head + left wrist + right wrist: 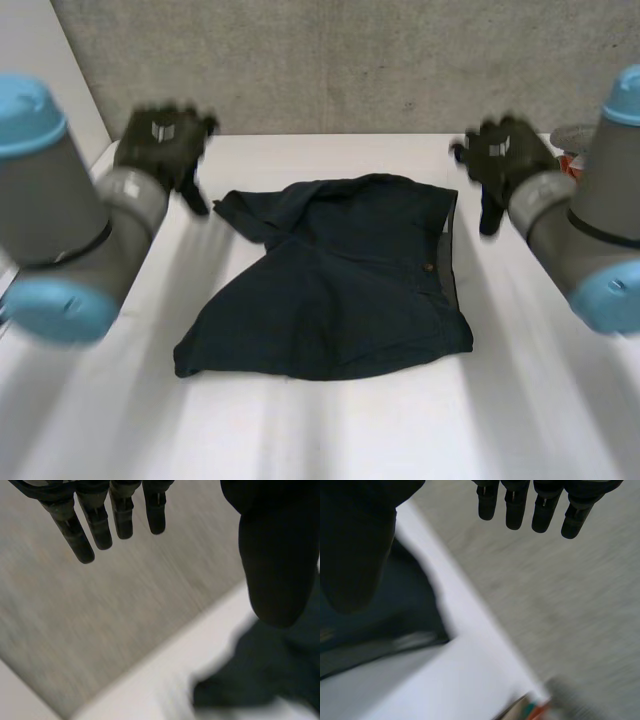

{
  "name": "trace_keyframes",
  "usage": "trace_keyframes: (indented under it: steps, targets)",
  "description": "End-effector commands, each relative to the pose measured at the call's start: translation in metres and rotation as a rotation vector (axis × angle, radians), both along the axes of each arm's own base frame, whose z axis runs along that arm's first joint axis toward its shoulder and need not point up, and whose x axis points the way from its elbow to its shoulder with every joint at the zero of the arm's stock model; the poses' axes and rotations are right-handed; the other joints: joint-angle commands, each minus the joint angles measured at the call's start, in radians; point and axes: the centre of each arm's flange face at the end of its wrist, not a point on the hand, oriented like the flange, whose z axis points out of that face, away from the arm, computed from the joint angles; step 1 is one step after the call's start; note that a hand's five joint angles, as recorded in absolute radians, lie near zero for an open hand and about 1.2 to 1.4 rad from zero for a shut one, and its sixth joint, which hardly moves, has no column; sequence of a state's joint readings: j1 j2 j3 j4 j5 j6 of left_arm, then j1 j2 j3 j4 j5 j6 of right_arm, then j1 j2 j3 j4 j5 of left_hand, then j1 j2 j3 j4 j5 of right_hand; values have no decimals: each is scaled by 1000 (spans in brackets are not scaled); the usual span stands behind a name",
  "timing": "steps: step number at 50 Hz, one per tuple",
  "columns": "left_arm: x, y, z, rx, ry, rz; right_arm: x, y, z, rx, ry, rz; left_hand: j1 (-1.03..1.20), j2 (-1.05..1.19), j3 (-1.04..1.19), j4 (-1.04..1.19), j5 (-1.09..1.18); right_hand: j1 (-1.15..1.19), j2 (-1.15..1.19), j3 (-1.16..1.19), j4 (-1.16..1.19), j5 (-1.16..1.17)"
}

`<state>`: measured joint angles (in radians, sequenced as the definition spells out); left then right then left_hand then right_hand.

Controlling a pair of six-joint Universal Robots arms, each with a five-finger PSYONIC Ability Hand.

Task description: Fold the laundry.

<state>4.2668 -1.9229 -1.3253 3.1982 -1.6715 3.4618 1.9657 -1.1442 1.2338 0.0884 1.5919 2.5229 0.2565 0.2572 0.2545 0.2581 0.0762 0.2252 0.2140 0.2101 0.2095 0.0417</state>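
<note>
navy cloth garment (340, 290), rumpled, roughly trapezoid, on smooth white table (300, 430).

A white bench (330, 430) takes up the lower part of the head view, smooth and softly lit. Across the upper frame, behind its far edge, stands a grey wall (350, 60) with a rough, concrete-like texture. At the upper left, a paler plain panel (35, 40) meets it along a slanted seam. A small grey and orange object (575, 138) sits at the bench's far right corner.

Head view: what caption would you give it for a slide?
Left hand and right hand, both open, hover at either side of a dark blue garment lying on the white table.
</note>
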Motion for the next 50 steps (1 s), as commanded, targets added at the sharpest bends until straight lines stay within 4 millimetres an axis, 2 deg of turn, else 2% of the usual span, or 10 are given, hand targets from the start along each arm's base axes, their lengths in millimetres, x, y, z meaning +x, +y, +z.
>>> trace_keyframes:
  steps: [1,5,13,21,23,26,27,29,42,50]
  targets:
    - [39,75,-61,328,-159,-1,-23,65,-36,333,35,28,115,115,117,114,121,18,29,33,34,27]
    - [52,86,-90,391,-164,-11,-24,84,-62,398,-1,75,189,188,191,187,195,80,91,95,96,89]
    - [63,70,-117,367,-97,-46,-21,95,-100,337,-85,108,359,358,361,357,365,180,191,195,195,189]
    - [60,64,-135,393,-104,-61,-14,80,-132,299,-112,102,421,420,423,419,426,841,852,856,857,850]
    - [59,63,-143,417,-110,-61,-13,77,-132,274,-113,102,567,566,569,565,572,1161,1173,1176,1177,1170]
    - [57,61,-146,420,-113,-66,-16,72,-128,235,-126,84,1138,1137,1140,1136,1143,1171,1182,1186,1187,1180]
    - [57,60,-144,414,-112,-64,-16,71,-126,224,-128,82,1140,1139,1142,1138,1145,1171,1182,1186,1187,1180]
    - [56,59,-139,393,-108,-63,-18,70,-106,166,-142,77,1140,1139,1142,1138,1146,1171,1182,1186,1187,1180]
    - [62,78,43,-211,61,-63,-26,90,49,-134,-119,122,1140,1139,1142,1138,1146,1171,1182,1186,1187,1180]
    - [64,88,92,-289,76,-72,-31,99,114,-114,-66,127,1140,1139,1142,1138,1146,1171,1182,1186,1187,1180]
